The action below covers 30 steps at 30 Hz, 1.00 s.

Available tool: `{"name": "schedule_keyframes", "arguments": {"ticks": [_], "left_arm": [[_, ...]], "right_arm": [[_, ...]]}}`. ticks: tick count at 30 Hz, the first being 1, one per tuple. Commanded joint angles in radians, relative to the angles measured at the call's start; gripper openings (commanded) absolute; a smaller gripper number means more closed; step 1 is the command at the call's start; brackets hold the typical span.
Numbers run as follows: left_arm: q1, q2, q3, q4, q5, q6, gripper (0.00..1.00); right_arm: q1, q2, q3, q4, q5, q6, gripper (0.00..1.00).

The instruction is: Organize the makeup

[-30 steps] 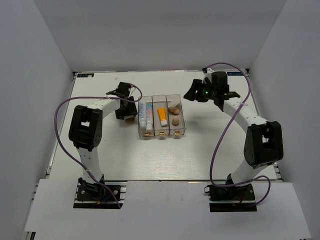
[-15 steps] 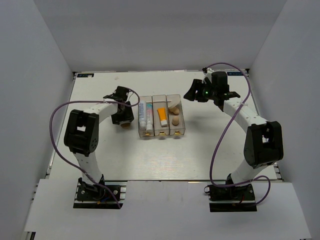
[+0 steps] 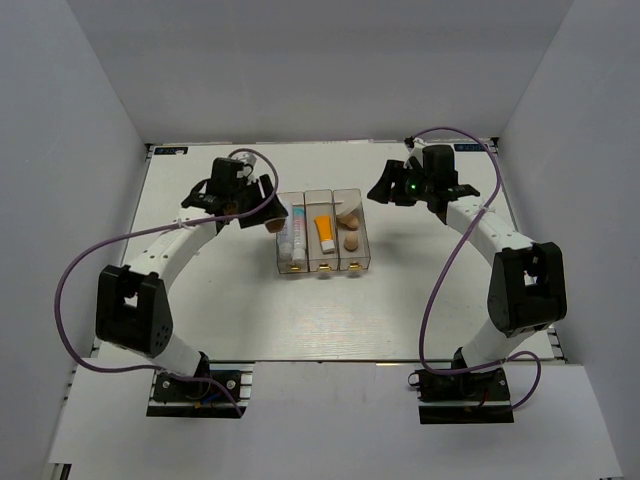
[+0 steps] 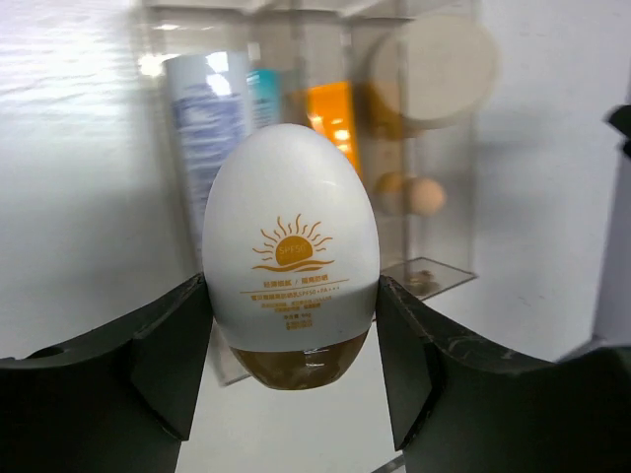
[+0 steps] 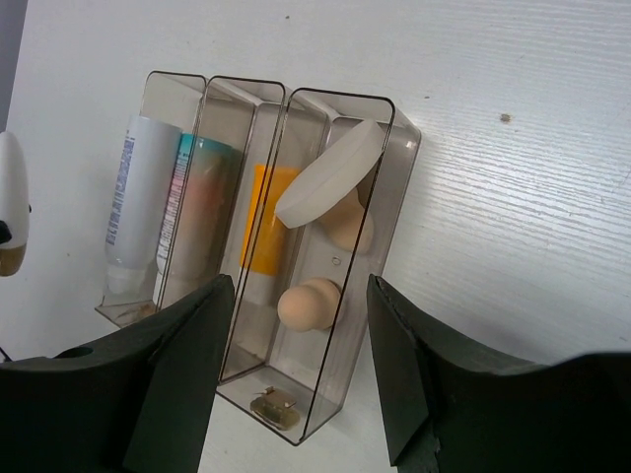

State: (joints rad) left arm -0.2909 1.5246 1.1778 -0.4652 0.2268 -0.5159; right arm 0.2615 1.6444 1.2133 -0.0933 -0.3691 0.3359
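My left gripper (image 4: 291, 320) is shut on a white egg-shaped bottle (image 4: 291, 246) with a sun logo and a brown cap, held logo toward the camera. In the top view that gripper (image 3: 266, 212) hangs at the back left corner of the clear three-compartment box (image 3: 325, 268). The left compartment holds a white tube (image 5: 138, 197) and a gradient tube (image 5: 197, 212). An orange tube (image 5: 264, 232) lies in the middle one. The right one holds a round cream puff (image 5: 330, 172) and peach sponges (image 5: 311, 304). My right gripper (image 3: 385, 186) hovers open above the box's right side, with nothing between its fingers.
White walls close in the table (image 3: 450, 300) on three sides. Purple cables loop beside both arms. The box's gold latches (image 5: 273, 405) face the near edge.
The left arm has swung out to the left. Its gripper has carried the egg-shaped bottle up and toward the back left corner of the box. The right arm has not moved.
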Motion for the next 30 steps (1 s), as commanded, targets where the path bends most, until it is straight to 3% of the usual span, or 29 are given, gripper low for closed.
{"name": "schedule_keyframes", "arguments": {"ticks": [1, 10, 23, 30], "left_arm": [[-0.040, 0.051, 0.086, 0.101, 0.164, -0.033, 0.19], [-0.151, 0.256, 0.261, 0.134, 0.183, -0.079, 0.25], [-0.217, 0.339, 0.315, 0.057, 0.066, -0.075, 0.69], [-0.217, 0.330, 0.365, 0.027, 0.042, -0.053, 0.78]], "right_arm": [[-0.005, -0.024, -0.001, 0.043, -0.007, -0.001, 0.63], [-0.021, -0.055, -0.023, 0.043, 0.007, -0.012, 0.62], [-0.042, -0.074, -0.044, 0.043, 0.004, -0.015, 0.63], [-0.045, -0.075, -0.038, 0.038, -0.007, -0.024, 0.66]]}}
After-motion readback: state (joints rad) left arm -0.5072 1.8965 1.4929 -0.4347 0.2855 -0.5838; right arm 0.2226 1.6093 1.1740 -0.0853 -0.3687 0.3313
